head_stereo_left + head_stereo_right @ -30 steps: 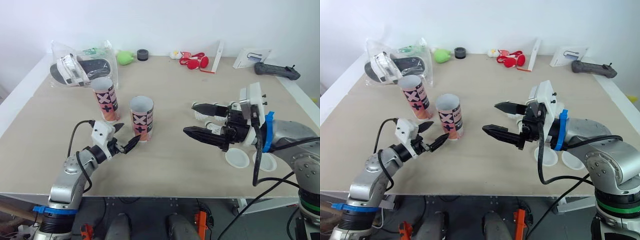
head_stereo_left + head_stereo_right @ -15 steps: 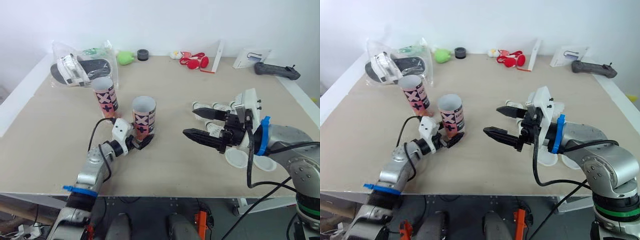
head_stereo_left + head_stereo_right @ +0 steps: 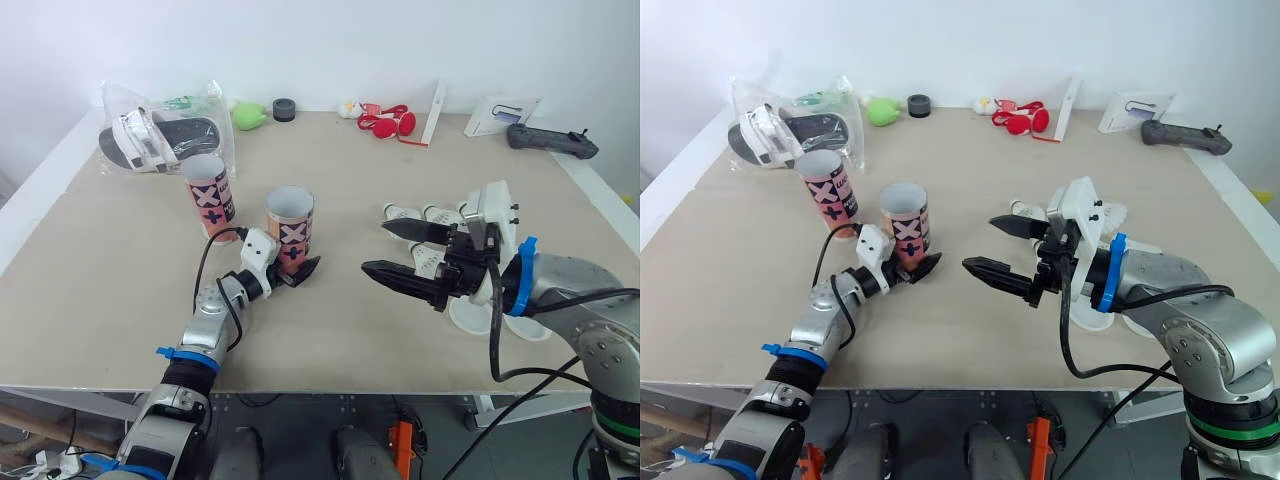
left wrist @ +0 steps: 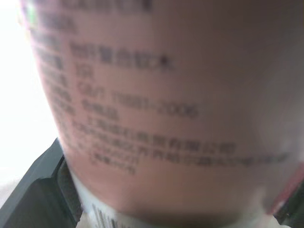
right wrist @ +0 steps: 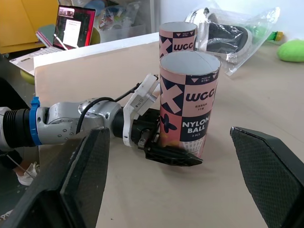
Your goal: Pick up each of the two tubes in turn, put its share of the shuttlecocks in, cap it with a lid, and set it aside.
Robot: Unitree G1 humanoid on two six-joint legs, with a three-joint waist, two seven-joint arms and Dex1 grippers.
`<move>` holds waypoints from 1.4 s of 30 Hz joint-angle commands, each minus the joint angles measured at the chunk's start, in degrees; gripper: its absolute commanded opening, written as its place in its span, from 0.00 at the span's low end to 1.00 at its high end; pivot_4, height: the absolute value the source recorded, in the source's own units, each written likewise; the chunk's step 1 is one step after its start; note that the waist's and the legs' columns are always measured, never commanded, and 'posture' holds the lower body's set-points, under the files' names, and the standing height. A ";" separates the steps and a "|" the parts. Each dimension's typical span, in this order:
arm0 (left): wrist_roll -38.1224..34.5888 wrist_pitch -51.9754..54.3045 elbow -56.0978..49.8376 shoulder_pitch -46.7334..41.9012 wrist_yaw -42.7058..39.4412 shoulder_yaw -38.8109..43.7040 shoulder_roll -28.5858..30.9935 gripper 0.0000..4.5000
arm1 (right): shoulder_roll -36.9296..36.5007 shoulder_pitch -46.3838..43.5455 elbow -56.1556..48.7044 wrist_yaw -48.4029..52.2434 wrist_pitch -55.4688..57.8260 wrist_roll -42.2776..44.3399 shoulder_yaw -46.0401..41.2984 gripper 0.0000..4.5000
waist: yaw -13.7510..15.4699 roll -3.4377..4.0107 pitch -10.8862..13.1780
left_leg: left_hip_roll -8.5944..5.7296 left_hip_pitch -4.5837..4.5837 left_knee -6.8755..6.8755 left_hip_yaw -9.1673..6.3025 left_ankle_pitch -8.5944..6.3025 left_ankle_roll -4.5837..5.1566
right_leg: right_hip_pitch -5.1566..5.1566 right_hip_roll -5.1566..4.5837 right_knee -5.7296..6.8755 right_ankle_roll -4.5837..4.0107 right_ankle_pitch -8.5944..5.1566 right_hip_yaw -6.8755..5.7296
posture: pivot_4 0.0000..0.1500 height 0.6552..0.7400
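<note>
Your left hand (image 3: pixel 292 270) has gone forward across the bench (image 3: pixel 100 290) and now sits at the foot of the nearer tube (image 3: pixel 290 228); your right hand (image 3: pixel 375 247) has barely shifted. Nearest you, two white lids (image 3: pixel 468 318) lie flat on the bench by your right arm, unused. Your right hand hovers with its fingers wide and nothing in them. Your left hand's fingers are spread to either side of the nearer tube's base, and that tube stands upright on the bench, uncapped and not yet lifted. Beyond your right hand the shuttlecocks (image 3: pixel 405 211) lie loose. Farther back the second tube (image 3: pixel 210 195) stands open too. I'd judge you're at the first pick-up, with all filling, capping and setting aside left.
</note>
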 commanded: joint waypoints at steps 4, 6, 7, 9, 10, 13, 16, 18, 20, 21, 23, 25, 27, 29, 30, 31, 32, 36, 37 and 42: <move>0.77 -3.42 1.22 -2.03 -0.42 0.47 -0.44 1.00 | -0.79 -0.31 -2.06 -0.34 -0.05 1.13 -1.78 0.97 | 0.00 0.00 0.00 | 0.00 0.00 0.00 0.00 0.00 0.00 | 0.00 0.01 0.00 0.00 0.00 0.00 | 1.00 1.00; 0.63 -3.38 1.62 -2.14 -0.63 0.64 -0.39 0.89 | -0.78 -0.56 -2.03 -0.43 0.06 1.13 -1.68 1.00 | 0.00 0.00 0.00 | 0.00 0.00 0.00 0.00 0.00 0.00 | 0.00 0.00 0.00 0.00 0.00 0.00 | 1.00 1.00; 0.95 -3.18 1.93 -2.27 -0.39 0.62 -0.26 0.82 | -0.75 -0.68 -2.01 -0.48 0.11 1.16 -1.63 1.00 | 0.00 0.00 0.00 | 0.00 0.00 0.00 0.00 0.00 0.00 | 0.00 0.00 0.00 0.00 0.00 0.00 | 1.00 1.00; 1.17 -3.02 2.29 -2.46 -0.29 0.71 -0.12 0.82 | -0.74 -0.81 -1.99 -0.51 0.20 1.19 -1.56 1.00 | 0.00 0.00 0.00 | 0.00 0.00 0.00 0.00 0.00 0.00 | 0.00 0.00 0.00 0.00 0.00 0.00 | 1.00 1.00; 1.36 -2.92 2.14 -2.43 -0.22 0.73 0.10 0.82 | -0.74 -0.79 -2.03 -0.53 0.24 1.24 -1.59 1.00 | 0.00 0.00 0.00 | 0.00 0.00 0.00 0.00 0.00 0.00 | 0.00 0.00 0.00 0.00 0.00 0.00 | 1.00 1.00; 0.97 -0.27 -2.12 -0.87 -1.56 0.63 2.10 0.82 | -1.10 0.19 -2.49 -0.48 0.43 1.36 -2.09 1.00 | -0.06 0.00 0.00 | 0.00 0.00 0.00 -0.01 0.00 0.00 | 0.00 0.01 0.00 0.00 0.00 0.00 | 1.00 1.00; 0.59 7.03 -13.07 2.35 -6.10 -1.09 7.73 0.82 | -2.05 3.08 -3.14 -0.40 0.25 1.37 -4.45 1.00 | -0.18 0.01 0.00 | 0.02 0.01 -0.08 -0.01 0.00 0.00 | -0.03 0.03 0.00 -0.05 -0.03 0.00 | 1.00 1.00; -0.22 13.54 -21.12 3.95 -9.18 -1.70 12.69 0.82 | -2.38 5.62 -3.69 -0.75 0.08 1.70 -6.56 1.00 | -0.16 0.01 0.01 | 0.03 0.02 -0.17 -0.02 0.00 0.00 | -0.05 0.02 0.01 -0.11 -0.05 -0.01 | 1.00 1.00; -1.70 20.61 -29.74 5.26 -13.04 -1.18 19.68 0.82 | -2.21 8.94 -4.56 -1.47 -0.17 1.31 -8.28 1.00 | -0.16 0.02 0.01 | 0.03 0.03 -0.23 -0.02 0.00 0.00 | -0.05 0.01 0.01 -0.15 -0.07 -0.02 | 1.00 1.00; -2.66 24.28 -33.55 5.65 -14.87 -0.62 23.28 0.82 | -2.12 10.77 -5.21 -1.74 -0.31 0.90 -8.79 1.00 | -0.16 0.02 0.02 | 0.04 0.03 -0.24 -0.03 0.00 0.00 | -0.06 0.01 0.00 -0.15 -0.08 -0.04 | 1.00 1.00; -3.91 29.79 -39.00 6.13 -18.40 0.37 30.09 0.82 | -1.65 14.07 -5.86 -2.98 -1.44 -1.43 -9.41 1.00 | -0.18 -0.04 0.05 | 0.05 0.02 -0.24 -0.04 0.00 0.00 | -0.08 0.01 0.03 -0.09 -0.16 -0.06 | 1.00 1.00; -4.98 32.94 -41.75 6.28 -20.44 0.88 34.71 0.82 | -0.96 16.18 -6.29 -4.19 -2.61 -2.68 -9.91 1.00 | -0.18 0.07 0.05 | 0.09 0.08 -0.34 -0.04 0.00 -0.01 | -0.07 -0.01 0.02 -0.19 -0.23 -0.13 | 1.00 1.00; -5.28 35.73 -43.69 5.95 -24.25 0.97 40.62 0.82 | 1.07 18.07 -6.60 -7.03 -5.00 -5.57 -10.37 1.00 | -0.18 0.19 0.08 | 0.05 0.10 -0.33 0.01 0.00 0.00 | -0.06 -0.07 0.01 -0.19 -0.23 -0.11 | 1.00 1.00; -5.19 36.95 -44.67 5.63 -26.41 0.65 43.92 0.82 | 2.45 18.92 -6.51 -9.01 -7.07 -8.34 -10.26 1.00 | -0.19 0.07 0.15 | 0.13 0.08 -0.34 -0.07 0.01 0.00 | -0.11 0.03 0.01 -0.51 -0.36 -0.19 | 1.00 1.00; -4.24 37.48 -44.60 4.34 -29.04 -0.92 46.92 0.82 | 3.73 19.99 -6.44 -10.91 -9.90 -12.22 -9.79 1.00 | -0.19 0.13 0.17 | 0.14 0.09 -0.34 -0.06 0.01 0.00 | -0.11 0.03 0.01 -0.52 -0.37 -0.19 | 1.00 1.00; -3.10 37.70 -44.35 3.26 -31.26 -2.53 49.39 0.82 | 4.57 21.03 -6.55 -12.55 -11.94 -15.41 -9.30 1.00 | -0.17 0.09 0.19 | 0.10 0.12 -0.35 -0.01 0.01 0.00 | -0.09 -0.02 0.02 -0.51 -0.39 -0.17 | 1.00 1.00; -2.36 37.75 -44.02 2.43 -32.88 -3.73 51.22 0.82 | 5.32 21.72 -6.65 -13.69 -13.48 -17.90 -8.80 1.00 | -0.15 0.11 0.20 | 0.12 0.08 -0.35 -0.06 0.01 0.00 | -0.14 0.01 0.02 -0.54 -0.40 -0.21 | 1.00 1.00; 0.04 38.43 -41.46 -2.47 -36.03 -8.59 52.00 0.82 | 7.90 25.94 -7.12 -17.23 -15.67 -24.31 -6.86 1.00 | 0.00 0.13 0.20 | 0.06 0.04 -0.40 -0.08 0.01 -0.01 | -0.11 -0.06 0.01 -0.52 -0.51 -0.26 | 1.00 1.00; 0.58 38.11 -40.91 -2.92 -36.44 -9.33 51.79 0.82 | 8.43 26.46 -7.11 -17.66 -15.93 -25.18 -6.36 1.00 | -0.07 0.13 0.20 | 0.06 0.03 -0.40 -0.07 0.01 -0.01 | -0.13 -0.06 0.01 -0.52 -0.52 -0.25 | 1.00 1.00; 3.31 37.86 -38.24 -4.15 -37.00 -13.05 49.72 0.82 | 12.08 27.79 -6.30 -21.20 -16.20 -29.60 -3.22 1.00 | -0.36 0.14 0.21 | 0.12 0.06 -0.59 -0.06 0.01 -0.01 | -0.21 0.04 0.05 -0.45 -0.47 -0.25 | 1.00 1.00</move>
